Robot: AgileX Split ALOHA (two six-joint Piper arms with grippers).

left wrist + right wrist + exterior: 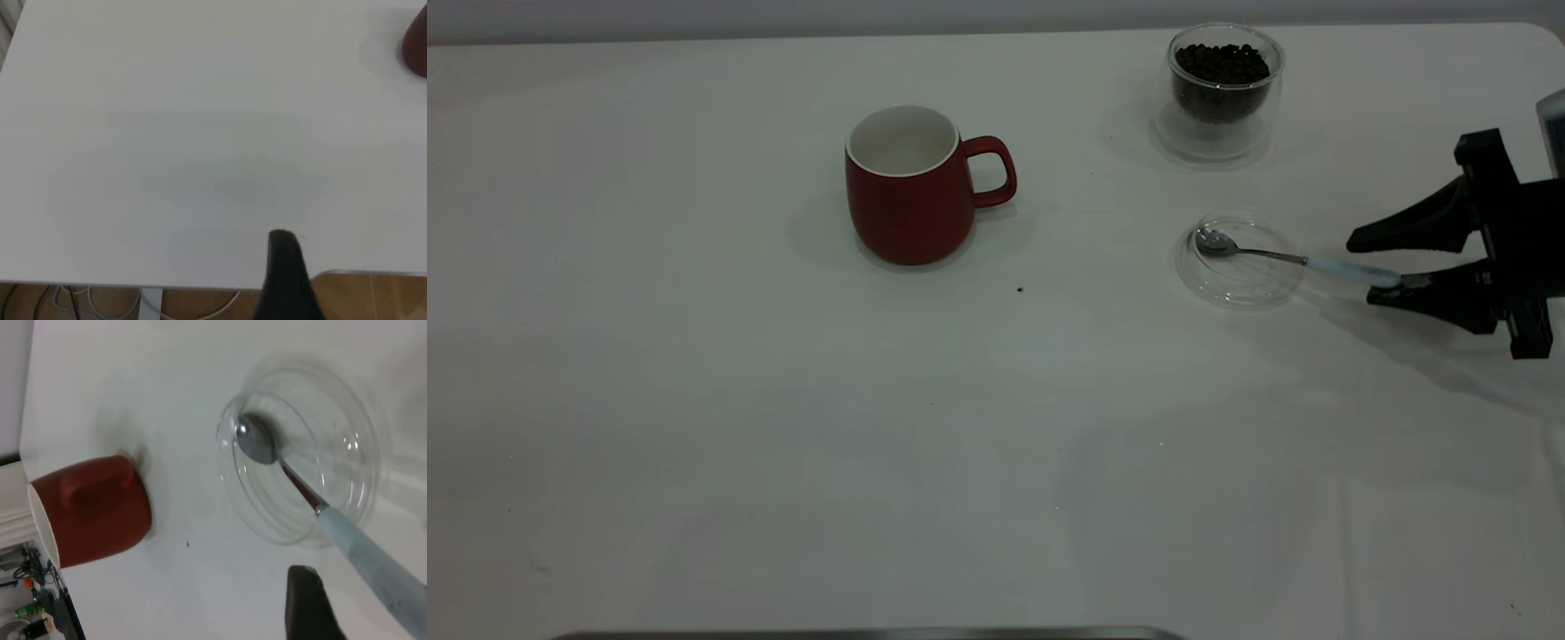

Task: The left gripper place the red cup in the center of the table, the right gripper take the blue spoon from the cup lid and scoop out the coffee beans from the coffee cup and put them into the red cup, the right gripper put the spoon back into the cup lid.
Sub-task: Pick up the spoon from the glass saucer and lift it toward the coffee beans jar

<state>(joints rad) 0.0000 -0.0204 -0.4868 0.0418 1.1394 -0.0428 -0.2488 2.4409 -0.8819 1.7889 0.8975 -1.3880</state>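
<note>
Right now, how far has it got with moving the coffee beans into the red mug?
Done: the red cup stands upright mid-table, empty and white inside. In hand: the right gripper has its fingers open around the handle end of the blue spoon, whose bowl rests in the cup lid. Left: scooping the coffee beans, all in the coffee cup, then returning the spoon.

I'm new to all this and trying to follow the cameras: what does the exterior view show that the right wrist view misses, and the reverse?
Only the exterior view shows the coffee cup with coffee beans and the whole open right gripper at the blue spoon's handle end. Only the right wrist view shows clutter beyond the table's edge. Both show the red cup, cup lid, blue spoon and table.
</note>
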